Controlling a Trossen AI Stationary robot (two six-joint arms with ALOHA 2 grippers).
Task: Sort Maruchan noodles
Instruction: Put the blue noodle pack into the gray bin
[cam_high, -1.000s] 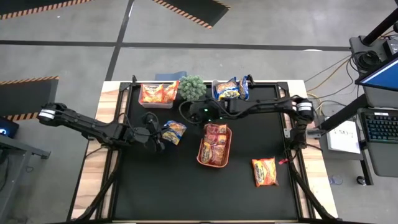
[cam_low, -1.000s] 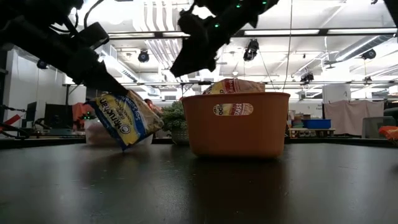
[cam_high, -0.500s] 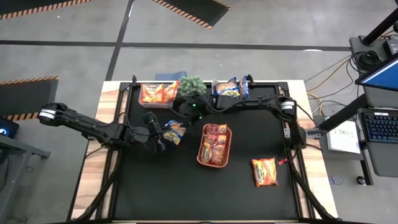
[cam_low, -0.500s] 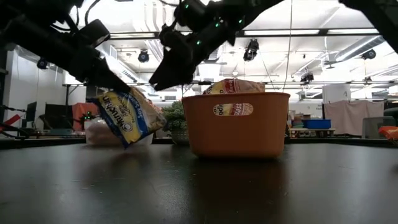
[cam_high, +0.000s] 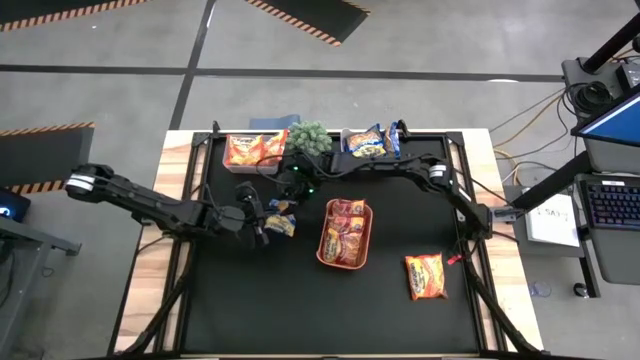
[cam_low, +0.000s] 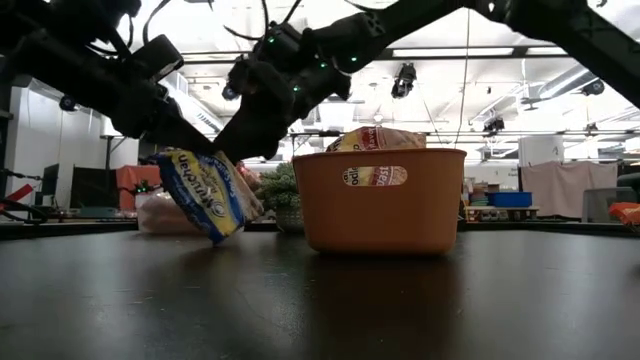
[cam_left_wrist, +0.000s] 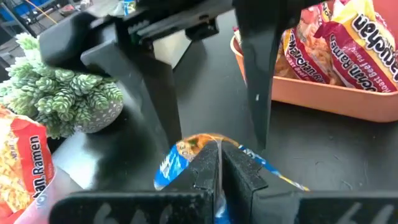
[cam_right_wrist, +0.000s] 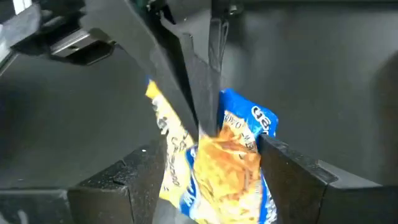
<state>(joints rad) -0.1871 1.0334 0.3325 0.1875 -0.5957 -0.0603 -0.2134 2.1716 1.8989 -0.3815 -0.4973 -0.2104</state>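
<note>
Holding yellow-and-blue packet (cam_low: 205, 193) pinched in closed left tool (cam_left_wrist: 219, 163).
Right tool (cam_right_wrist: 205, 168) open, fingers straddling same packet.

L pincer (cam_high: 262, 225) clamped shut; R pincer (cam_high: 285, 196) spread, facing it.

Yellow-blue packet (cam_high: 279, 222) tilted, left-back of table, apart from others

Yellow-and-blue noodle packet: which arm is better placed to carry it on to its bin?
Right. The right gripper stands open around the yellow-and-blue packet, and its arm reaches from the side of the blue-packet bin. The left gripper is shut on the packet's edge.
</note>
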